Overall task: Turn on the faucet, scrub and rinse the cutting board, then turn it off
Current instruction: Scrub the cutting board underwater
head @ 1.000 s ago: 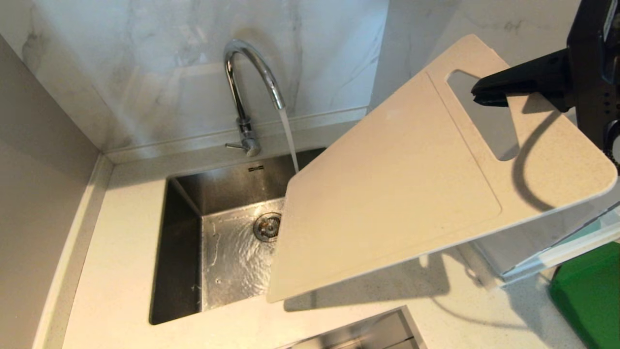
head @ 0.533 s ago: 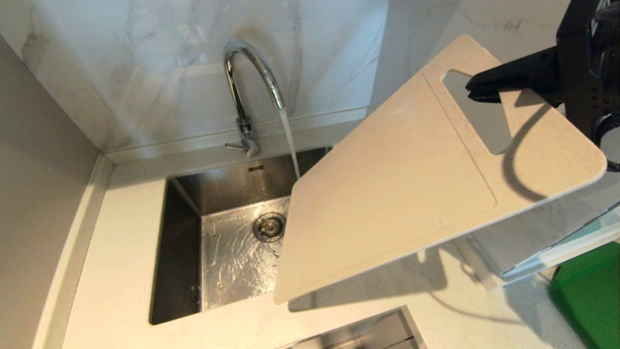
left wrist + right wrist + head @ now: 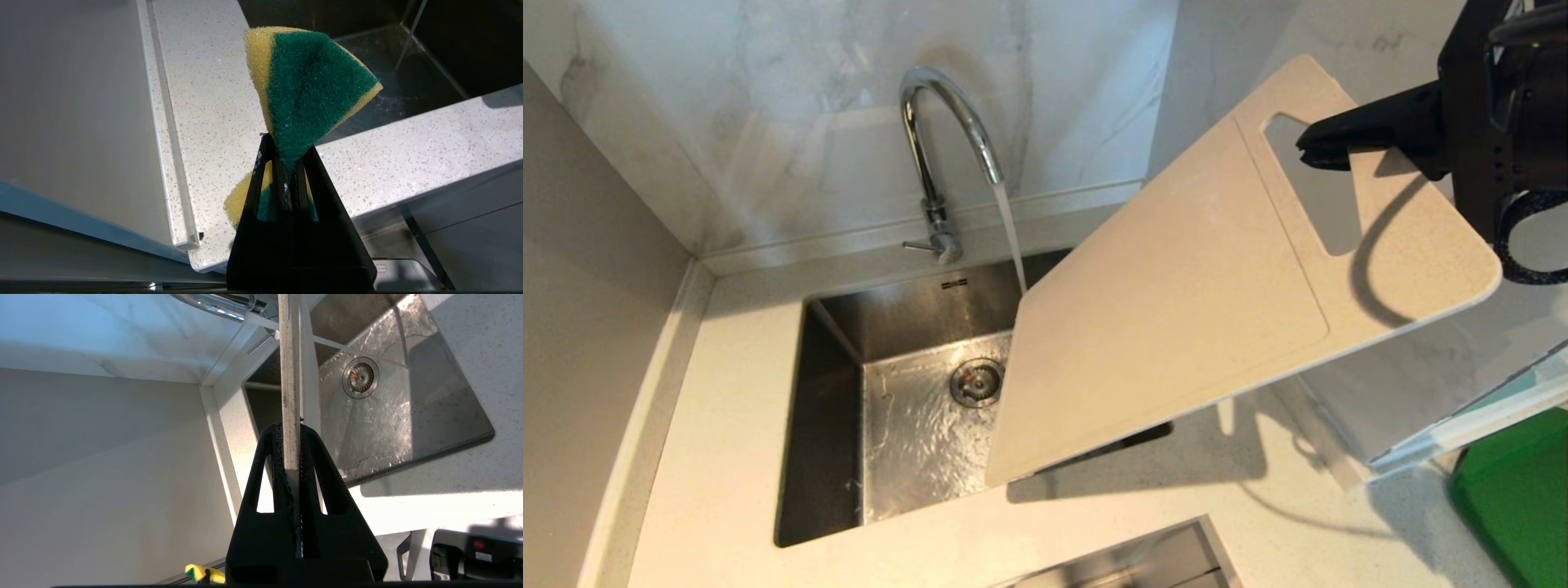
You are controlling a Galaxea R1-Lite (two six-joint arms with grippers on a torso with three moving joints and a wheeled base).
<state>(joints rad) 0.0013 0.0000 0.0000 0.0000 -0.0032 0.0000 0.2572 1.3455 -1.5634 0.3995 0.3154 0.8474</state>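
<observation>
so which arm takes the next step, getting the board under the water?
Right, probably. Its fingers are shut on the cutting board, tilted over the sink beside the faucet stream. The left holds only the sponge.

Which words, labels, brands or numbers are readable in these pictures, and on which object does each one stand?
No text can be read.
Small dark mark on the back wall of the sink: too small to read.
White label with a red mark on a grey object: blurred.
White sticker below a red button on a black device: too small to read.
</observation>
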